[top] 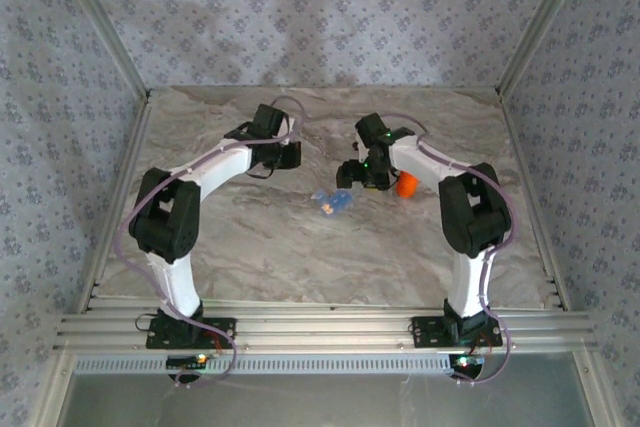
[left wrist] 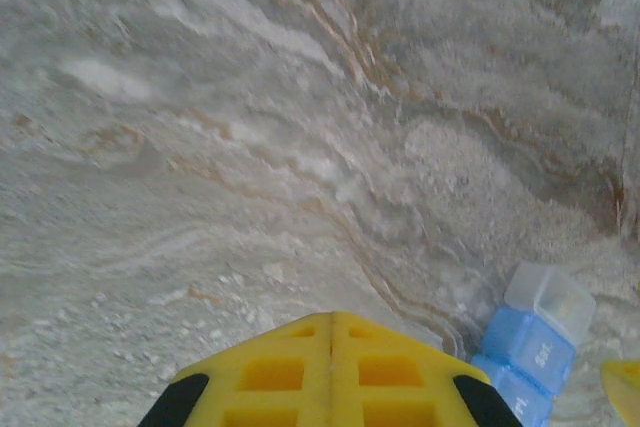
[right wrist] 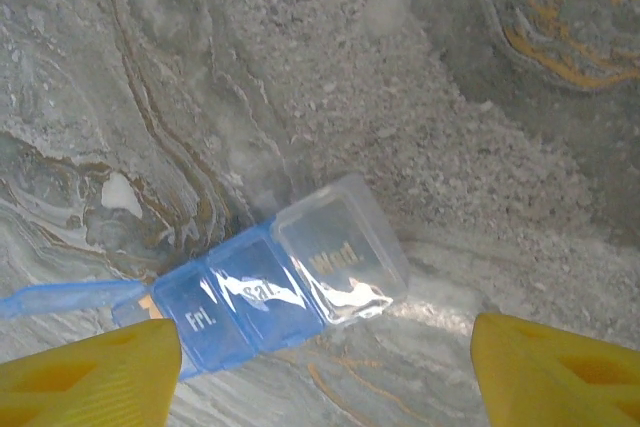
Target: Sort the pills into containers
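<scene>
Seeing right tool spread wide over pill box on desk, left tool pressed together on nothing, nearby.

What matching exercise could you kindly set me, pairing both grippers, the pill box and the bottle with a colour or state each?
Things:
1. left gripper
2. right gripper
3. pill box
4. bottle

Colours or states:
A. orange
B. fingers pressed together
C. blue, with one clear compartment
D. fingers wide apart

Pairs: 1-B, 2-D, 3-C, 4-A.
</scene>
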Controlling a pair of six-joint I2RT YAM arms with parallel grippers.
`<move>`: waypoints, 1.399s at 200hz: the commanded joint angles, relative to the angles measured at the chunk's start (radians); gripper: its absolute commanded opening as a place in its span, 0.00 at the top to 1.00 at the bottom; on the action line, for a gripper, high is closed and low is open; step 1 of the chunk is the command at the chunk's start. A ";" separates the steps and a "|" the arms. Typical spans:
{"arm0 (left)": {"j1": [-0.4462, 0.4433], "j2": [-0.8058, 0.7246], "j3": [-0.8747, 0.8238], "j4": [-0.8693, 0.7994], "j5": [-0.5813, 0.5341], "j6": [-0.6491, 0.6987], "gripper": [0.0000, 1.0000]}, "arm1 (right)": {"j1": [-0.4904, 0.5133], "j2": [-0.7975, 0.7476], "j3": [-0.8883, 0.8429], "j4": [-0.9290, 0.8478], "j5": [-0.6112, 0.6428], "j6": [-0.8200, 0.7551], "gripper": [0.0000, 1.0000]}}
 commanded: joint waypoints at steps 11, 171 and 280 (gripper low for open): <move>-0.029 0.061 0.091 -0.134 0.035 0.019 1.00 | 0.012 0.045 0.045 -0.034 0.025 -0.022 0.22; -0.065 0.092 0.087 -0.124 0.102 0.005 1.00 | 0.027 0.054 -0.017 -0.044 0.055 -0.018 0.25; -0.085 0.095 0.042 -0.115 0.111 -0.007 1.00 | 0.020 0.076 -0.034 -0.044 0.060 -0.016 0.27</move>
